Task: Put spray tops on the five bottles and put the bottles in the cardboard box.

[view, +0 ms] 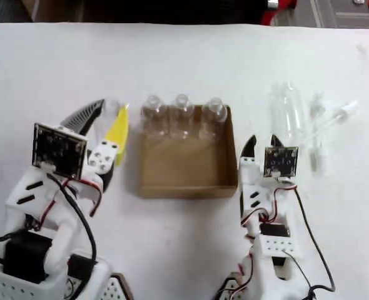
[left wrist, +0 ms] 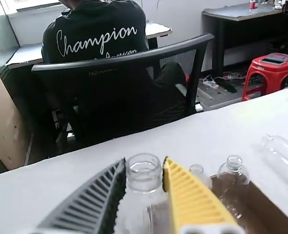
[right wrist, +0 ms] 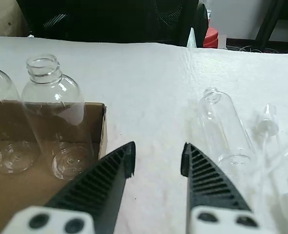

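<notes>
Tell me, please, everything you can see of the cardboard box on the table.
The cardboard box is a shallow, open-topped tray of plain brown cardboard. It is roughly rectangular and lies flat on the white table between the two arms. Three clear bottles stand upright in a row against its far wall, with open necks and no spray tops. Its near half shows plain brown floor.

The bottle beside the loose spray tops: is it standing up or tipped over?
Tipped over. The bottle lies on its side on the table, and its open neck is bare.
</notes>
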Robot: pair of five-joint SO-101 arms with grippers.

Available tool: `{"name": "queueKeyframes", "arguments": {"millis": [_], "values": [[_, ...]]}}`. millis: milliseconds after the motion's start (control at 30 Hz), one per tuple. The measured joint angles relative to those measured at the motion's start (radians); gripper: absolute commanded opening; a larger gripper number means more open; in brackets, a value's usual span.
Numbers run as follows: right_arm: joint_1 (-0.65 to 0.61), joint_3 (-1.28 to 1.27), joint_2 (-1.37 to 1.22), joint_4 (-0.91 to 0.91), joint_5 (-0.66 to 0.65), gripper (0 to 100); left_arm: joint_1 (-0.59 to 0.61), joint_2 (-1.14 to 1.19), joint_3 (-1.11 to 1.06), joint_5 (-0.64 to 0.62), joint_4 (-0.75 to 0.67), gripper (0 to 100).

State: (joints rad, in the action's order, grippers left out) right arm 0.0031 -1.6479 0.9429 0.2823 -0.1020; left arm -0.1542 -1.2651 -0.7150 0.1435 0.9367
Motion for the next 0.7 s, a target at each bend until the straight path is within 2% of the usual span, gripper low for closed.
{"name": "queueKeyframes", "arguments": {"millis": [233,567,700], "values": [[0.0,0.0,0.0,0.0,0.0,14.5,0.023,0.0,0.0,0.153,0.031,2],[0.0,0.0,0.0,0.0,0.0,14.5,0.009,0.0,-0.068,0.167,0.026,2],[0.0,0.0,0.0,0.0,0.0,14.5,0.011,-0.002,-0.147,0.167,-0.083,2]]}}
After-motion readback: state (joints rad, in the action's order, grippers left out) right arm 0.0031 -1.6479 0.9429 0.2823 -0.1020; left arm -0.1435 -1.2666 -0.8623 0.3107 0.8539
